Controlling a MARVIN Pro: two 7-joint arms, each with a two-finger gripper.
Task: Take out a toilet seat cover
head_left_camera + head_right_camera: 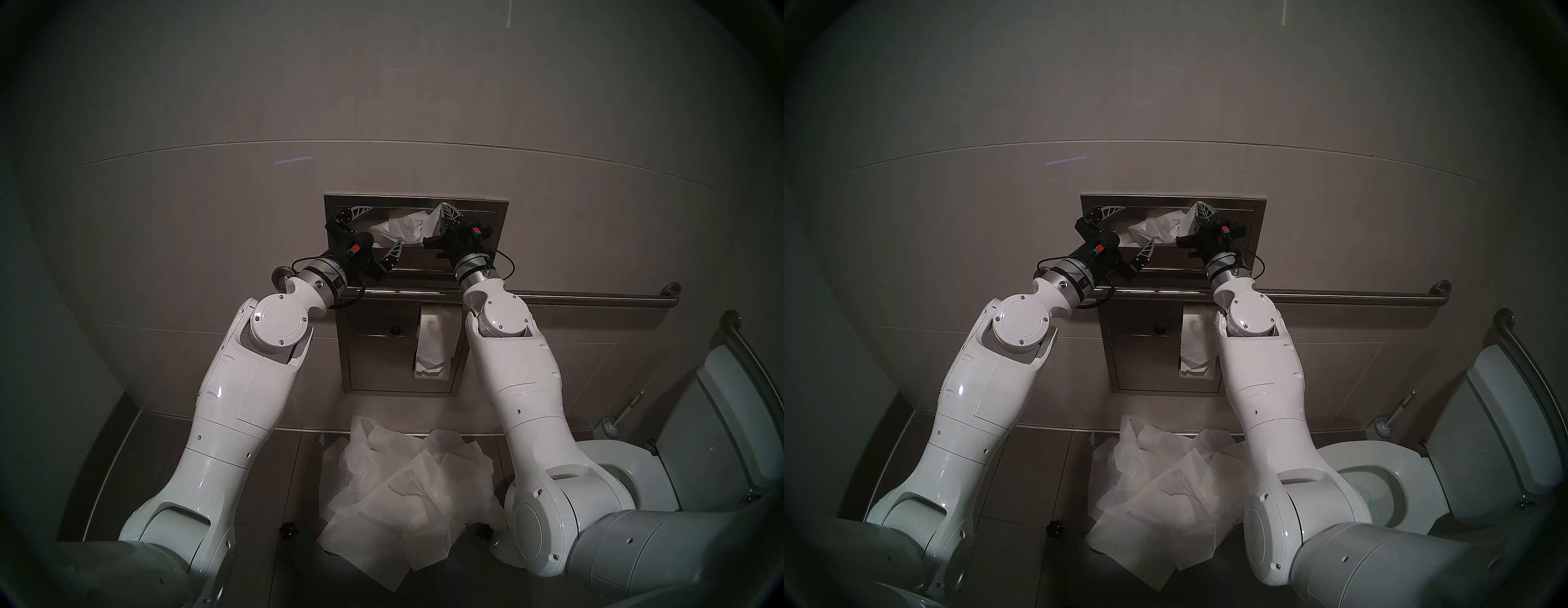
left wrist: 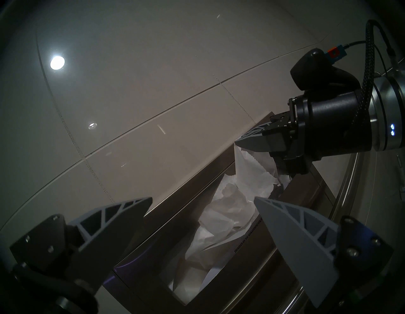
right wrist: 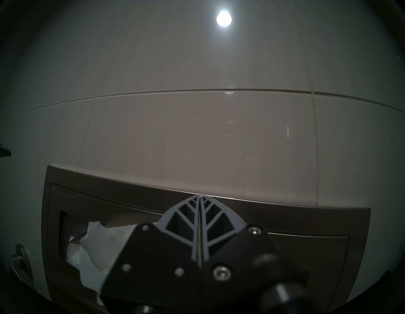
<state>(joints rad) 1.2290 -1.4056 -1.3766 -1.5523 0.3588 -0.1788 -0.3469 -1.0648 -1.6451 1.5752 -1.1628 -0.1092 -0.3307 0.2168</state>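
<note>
Both grippers are up at the steel dispenser [image 1: 492, 212] on the wall. From the head view, my right gripper [image 1: 446, 211] is closed on a raised fold of the toilet seat cover [image 1: 403, 227], which hangs half out of the slot, while my left gripper [image 1: 373, 231] stands wide open just beside it and holds nothing. Below, on the floor, a heap of sheets [image 1: 403, 488] lies near the toilet [image 1: 662, 471].

From the left wrist view, my open fingers [image 2: 295, 236] frame the crumpled paper in the slot. The right fingertips pinch the upper corner of the sheet, where I see a zigzag edge.

From the right wrist view, my two fingers [image 3: 188, 216] are pressed together, and the white paper shows to the left in the opening.

I judge the sheet very light, soft and easy to tear. I think it is better to take a bunched, doubled part near the slot with the left side also, not one thin edge, and to pull slowly and evenly.
</note>
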